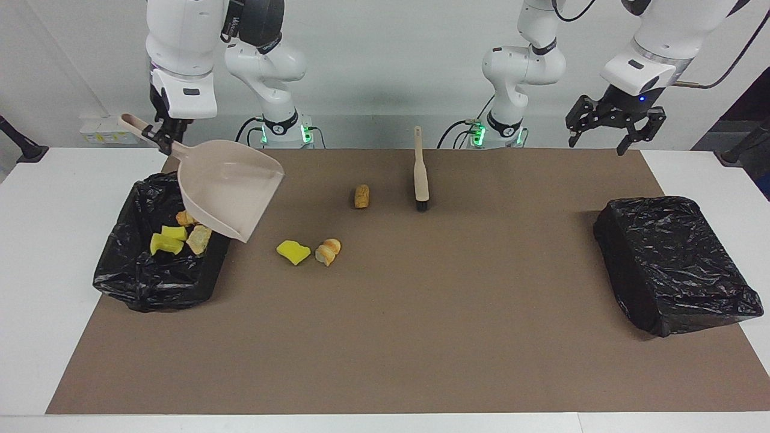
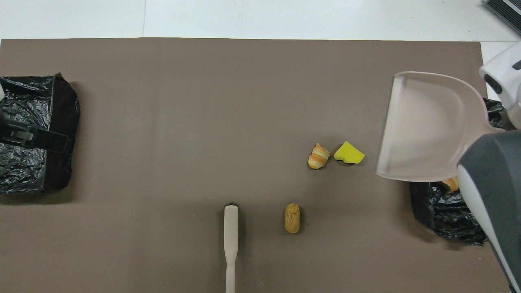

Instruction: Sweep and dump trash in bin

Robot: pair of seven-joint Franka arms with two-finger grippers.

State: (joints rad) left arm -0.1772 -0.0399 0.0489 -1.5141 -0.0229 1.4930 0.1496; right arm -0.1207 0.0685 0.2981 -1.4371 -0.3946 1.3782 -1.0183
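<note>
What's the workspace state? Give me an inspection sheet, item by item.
Surface: brown mat on a white table.
Job's things: beige dustpan over the trash-filled bin; three trash pieces on the mat; brush lying near the robots.
Clutter: second bin at the left arm's end.
Grippers: right gripper shut on the dustpan handle; left gripper open, waiting over the mat's edge.
Cables: at the arm bases.
Surroundings: pale wall behind, dark gear at the table's sides.
</note>
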